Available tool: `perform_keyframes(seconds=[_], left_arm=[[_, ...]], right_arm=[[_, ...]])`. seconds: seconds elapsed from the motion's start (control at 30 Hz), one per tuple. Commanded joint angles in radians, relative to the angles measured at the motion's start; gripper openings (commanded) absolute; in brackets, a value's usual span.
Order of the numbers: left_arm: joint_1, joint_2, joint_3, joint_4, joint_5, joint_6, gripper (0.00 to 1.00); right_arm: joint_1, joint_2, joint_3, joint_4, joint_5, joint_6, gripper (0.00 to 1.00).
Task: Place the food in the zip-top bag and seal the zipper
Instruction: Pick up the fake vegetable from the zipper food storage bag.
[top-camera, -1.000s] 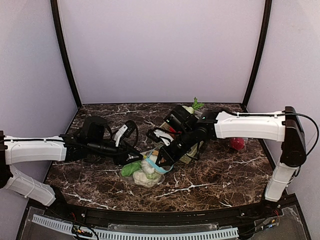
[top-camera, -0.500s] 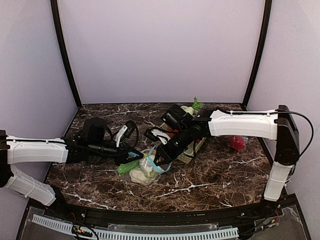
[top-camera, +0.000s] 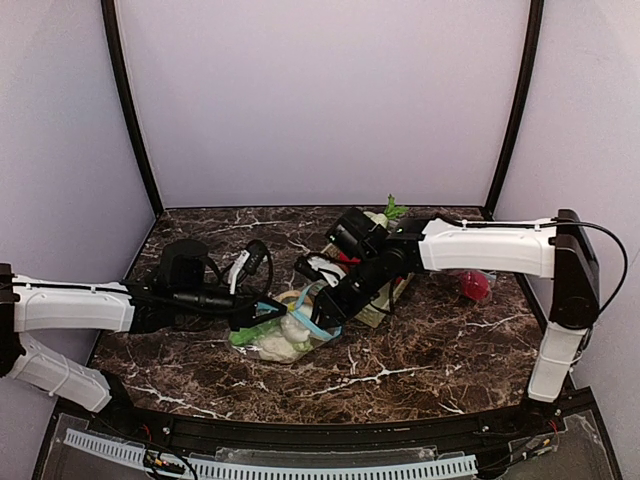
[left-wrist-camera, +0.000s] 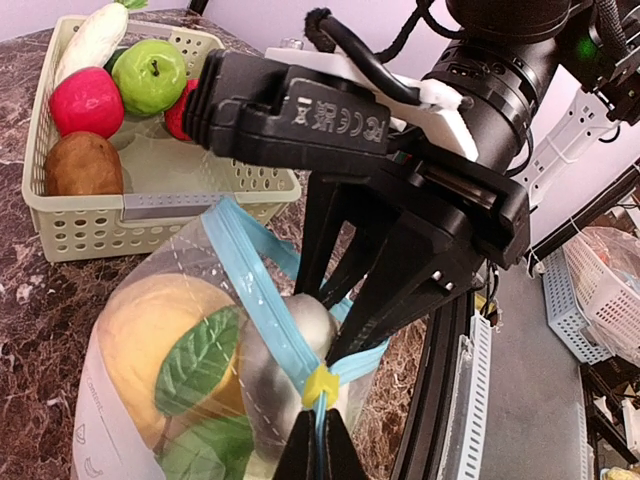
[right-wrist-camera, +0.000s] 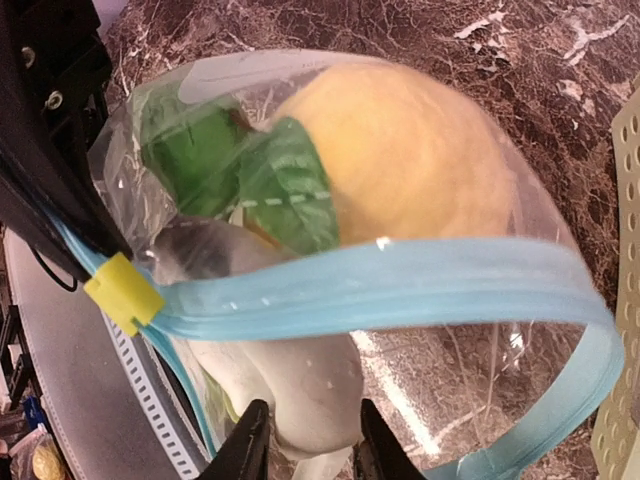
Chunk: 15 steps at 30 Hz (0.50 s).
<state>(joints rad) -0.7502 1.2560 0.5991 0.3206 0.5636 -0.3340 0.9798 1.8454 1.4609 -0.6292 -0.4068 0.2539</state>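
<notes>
Looking first at the near side of the table (top-camera: 420, 360), you have the bag (top-camera: 272, 342) lying at centre with some of the food (left-wrist-camera: 150, 330) inside: a yellow piece (right-wrist-camera: 420, 150), a green leaf (right-wrist-camera: 285, 180) and a white piece (right-wrist-camera: 300, 395). Your left gripper (left-wrist-camera: 320, 440), reaching in from 9 o'clock, is clamped tight on the blue zipper (left-wrist-camera: 255, 290) just beside the yellow slider (left-wrist-camera: 320, 383). Past the slider the mouth gapes. Your right gripper (right-wrist-camera: 308, 420) comes in from 2 o'clock with its jaws a little apart at the bag's rim — whether they touch it, I cannot tell.

At 1 o'clock from the bag sits the basket (left-wrist-camera: 150, 215), holding a red apple (left-wrist-camera: 87, 100), a green apple (left-wrist-camera: 150, 72) and a brown piece (left-wrist-camera: 82, 165). A red piece (top-camera: 475, 287) lies on the table at 3 o'clock from the basket — well apart from the bag.
</notes>
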Motion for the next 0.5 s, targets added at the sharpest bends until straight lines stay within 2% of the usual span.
perform_keyframes(seconds=[0.0, 0.13, 0.2, 0.3, 0.47], left_arm=[[-0.005, -0.054, -0.002, 0.041, 0.026, 0.010, 0.01], [-0.006, -0.056, 0.010, 0.008, 0.058, 0.021, 0.01], [-0.006, -0.060, 0.013, -0.002, 0.067, 0.027, 0.01], [-0.006, -0.065, 0.016, -0.014, 0.080, 0.034, 0.01], [-0.005, -0.062, 0.027, -0.016, 0.124, 0.030, 0.01]], right_arm=[[-0.007, -0.113, -0.035, -0.021, 0.061, -0.007, 0.35], [-0.001, -0.220, -0.057, -0.019, 0.074, -0.057, 0.53], [0.010, -0.260, -0.063, -0.001, 0.067, -0.098, 0.57], [0.029, -0.286, -0.054, 0.029, 0.032, -0.168, 0.57], [0.036, -0.249, -0.015, 0.077, -0.035, -0.247, 0.51]])
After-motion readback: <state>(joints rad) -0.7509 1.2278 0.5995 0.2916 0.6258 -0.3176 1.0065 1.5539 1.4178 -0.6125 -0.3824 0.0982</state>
